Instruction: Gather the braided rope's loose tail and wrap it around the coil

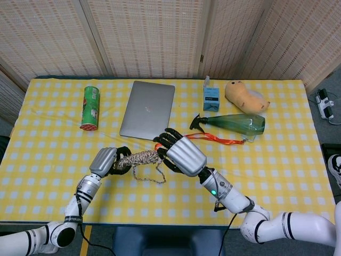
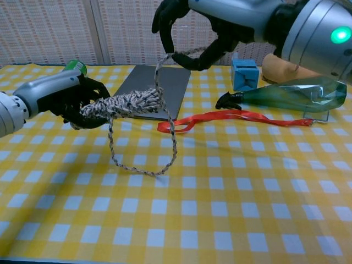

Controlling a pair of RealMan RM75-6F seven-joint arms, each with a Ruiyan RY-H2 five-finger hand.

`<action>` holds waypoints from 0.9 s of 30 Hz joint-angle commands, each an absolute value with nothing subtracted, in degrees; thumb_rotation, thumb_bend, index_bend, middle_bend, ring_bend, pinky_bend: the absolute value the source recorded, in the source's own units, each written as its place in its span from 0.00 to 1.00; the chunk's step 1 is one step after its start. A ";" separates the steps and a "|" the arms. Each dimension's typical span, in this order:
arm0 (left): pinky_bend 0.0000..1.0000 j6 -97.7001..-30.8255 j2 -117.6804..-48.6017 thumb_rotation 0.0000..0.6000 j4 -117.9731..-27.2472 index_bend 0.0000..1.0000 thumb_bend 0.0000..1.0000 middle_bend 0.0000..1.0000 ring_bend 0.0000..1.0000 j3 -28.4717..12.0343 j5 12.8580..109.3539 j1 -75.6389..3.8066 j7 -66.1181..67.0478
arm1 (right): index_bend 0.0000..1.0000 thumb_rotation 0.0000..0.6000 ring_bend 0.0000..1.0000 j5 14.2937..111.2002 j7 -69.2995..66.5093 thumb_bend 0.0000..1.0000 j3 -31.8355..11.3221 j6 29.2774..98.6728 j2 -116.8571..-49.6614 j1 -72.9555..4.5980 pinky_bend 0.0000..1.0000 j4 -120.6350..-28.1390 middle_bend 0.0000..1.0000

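My left hand [image 1: 105, 160] [image 2: 70, 102] grips the braided rope coil [image 1: 139, 158] [image 2: 125, 103], a black-and-cream bundle lifted off the table and pointing right. A loose tail [image 2: 144, 159] hangs from the coil in a loop whose bottom touches the cloth, then climbs to my right hand [image 1: 181, 154] [image 2: 214, 22]. That hand pinches the tail's end high above the table, close to the coil's right tip. In the head view the loop [image 1: 149, 175] dangles just below the coil.
A grey laptop [image 1: 148, 110] lies closed behind the coil. A red strap [image 1: 213, 140] and a green spray bottle [image 1: 234, 122] lie to the right, with a blue box [image 1: 211, 99] and a plush toy [image 1: 245, 97] beyond. A green can [image 1: 90, 108] lies at far left.
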State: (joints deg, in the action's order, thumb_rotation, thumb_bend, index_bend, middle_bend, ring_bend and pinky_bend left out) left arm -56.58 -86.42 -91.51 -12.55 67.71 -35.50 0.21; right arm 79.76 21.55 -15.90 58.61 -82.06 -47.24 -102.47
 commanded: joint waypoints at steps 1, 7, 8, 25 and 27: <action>0.80 -56.37 -87.90 1.00 -93.01 0.82 0.74 0.76 0.72 -12.39 68.11 -36.54 1.22 | 0.63 1.00 0.21 75.07 25.24 0.51 -18.52 56.85 -83.78 -50.23 0.16 -102.17 0.27; 0.80 -55.22 -90.12 1.00 -94.95 0.82 0.74 0.76 0.72 -12.25 69.47 -38.25 0.46 | 0.63 1.00 0.21 68.32 30.38 0.51 -21.57 57.00 -86.69 -53.71 0.16 -99.28 0.26; 0.80 -54.98 -90.56 1.00 -95.37 0.82 0.74 0.76 0.72 -12.38 70.02 -38.51 -0.77 | 0.63 1.00 0.21 66.83 31.17 0.51 -22.12 57.22 -87.22 -54.28 0.16 -98.53 0.26; 0.80 -59.02 -87.16 1.00 -97.76 0.82 0.74 0.76 0.73 -13.02 84.29 -37.25 -36.94 | 0.63 1.00 0.23 62.04 21.62 0.51 -20.42 58.71 -83.58 -50.39 0.16 -89.69 0.27; 0.80 -59.39 -86.03 1.00 -98.01 0.82 0.74 0.76 0.73 -13.26 84.87 -37.24 -40.58 | 0.63 1.00 0.23 63.05 19.35 0.51 -19.38 58.64 -83.54 -49.55 0.16 -88.38 0.27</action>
State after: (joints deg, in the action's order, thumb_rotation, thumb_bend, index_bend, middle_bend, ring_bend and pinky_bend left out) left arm -57.80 -87.85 -97.42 -12.89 82.55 -37.74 -34.85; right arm 62.14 20.99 -20.44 58.74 -83.94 -50.55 -89.68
